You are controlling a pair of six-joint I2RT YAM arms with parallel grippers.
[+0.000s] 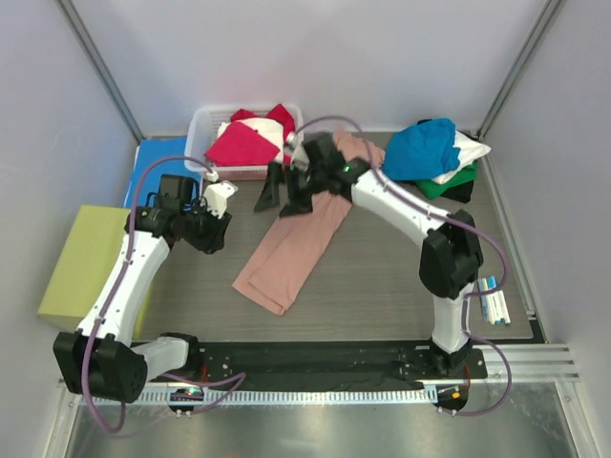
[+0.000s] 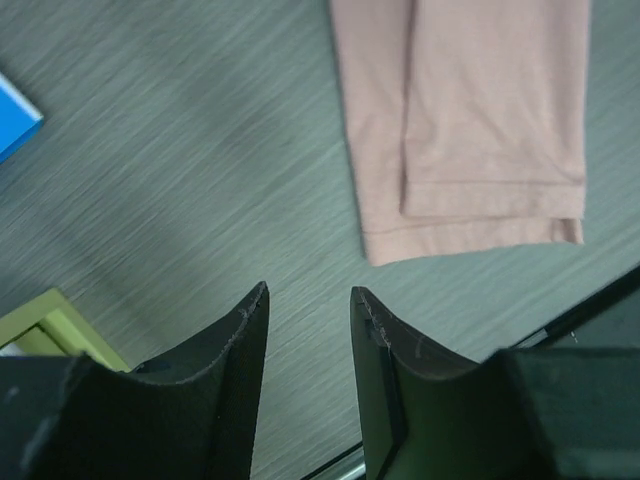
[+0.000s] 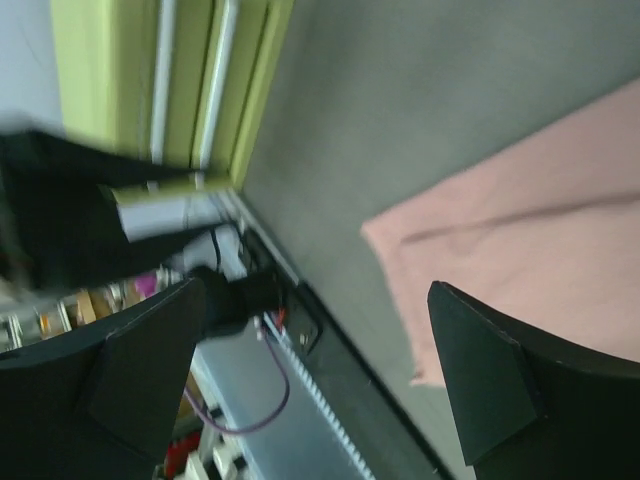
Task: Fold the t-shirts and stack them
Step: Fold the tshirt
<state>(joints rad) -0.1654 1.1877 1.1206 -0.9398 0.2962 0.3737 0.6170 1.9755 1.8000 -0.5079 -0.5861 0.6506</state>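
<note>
A dusty-pink t-shirt (image 1: 296,243), folded into a long strip, lies diagonally across the middle of the table. Its hem end shows in the left wrist view (image 2: 470,120) and the right wrist view (image 3: 520,260). My right gripper (image 1: 286,198) is open wide and empty above the strip's upper left edge (image 3: 320,370). My left gripper (image 1: 212,234) is open and empty over bare table to the left of the shirt (image 2: 308,320). Magenta and white tees (image 1: 246,141) fill a basket. A teal-blue tee (image 1: 425,148) tops a stack with white, green and black ones.
The white basket (image 1: 202,129) stands at the back. A blue folder (image 1: 153,172) (image 2: 15,120) lies at back left, and a yellow-green box (image 1: 86,262) (image 3: 200,80) at the left edge. Markers (image 1: 492,303) lie at near right.
</note>
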